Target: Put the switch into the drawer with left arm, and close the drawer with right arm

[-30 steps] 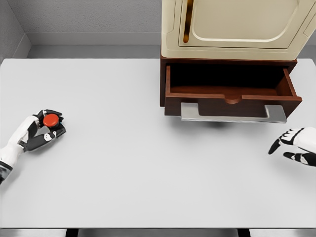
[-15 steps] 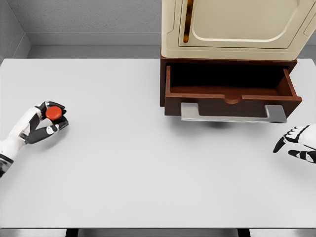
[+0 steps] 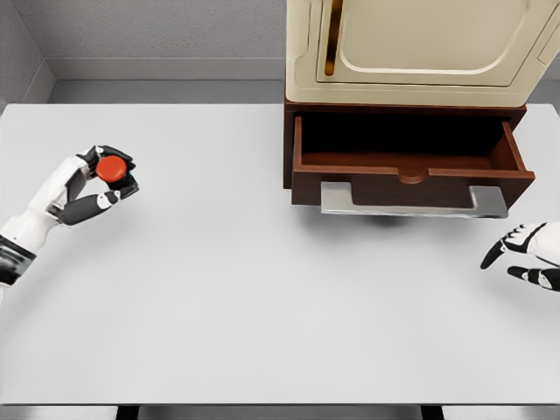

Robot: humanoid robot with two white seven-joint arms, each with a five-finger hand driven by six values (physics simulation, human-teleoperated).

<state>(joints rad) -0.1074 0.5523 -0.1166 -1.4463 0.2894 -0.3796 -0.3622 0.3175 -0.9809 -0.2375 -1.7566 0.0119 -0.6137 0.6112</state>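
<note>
The switch [image 3: 112, 170], a dark block with a round red button, is held above the table at the far left. My left hand [image 3: 94, 185] is shut on it, fingers wrapped around its body. The brown wooden drawer [image 3: 411, 166] stands pulled out at the upper right, its dark inside bare, with a grey handle [image 3: 411, 203] along its front. My right hand [image 3: 523, 254] hovers at the right edge, below the handle's right end, fingers spread and holding nothing.
A cream cabinet [image 3: 420, 48] sits on top of the drawer unit. The white table [image 3: 262, 289] runs across the whole view, with a grey wall behind it.
My left hand has lifted the switch off the table and carried it up and to the right. My right hand drifted slightly toward the right edge.
</note>
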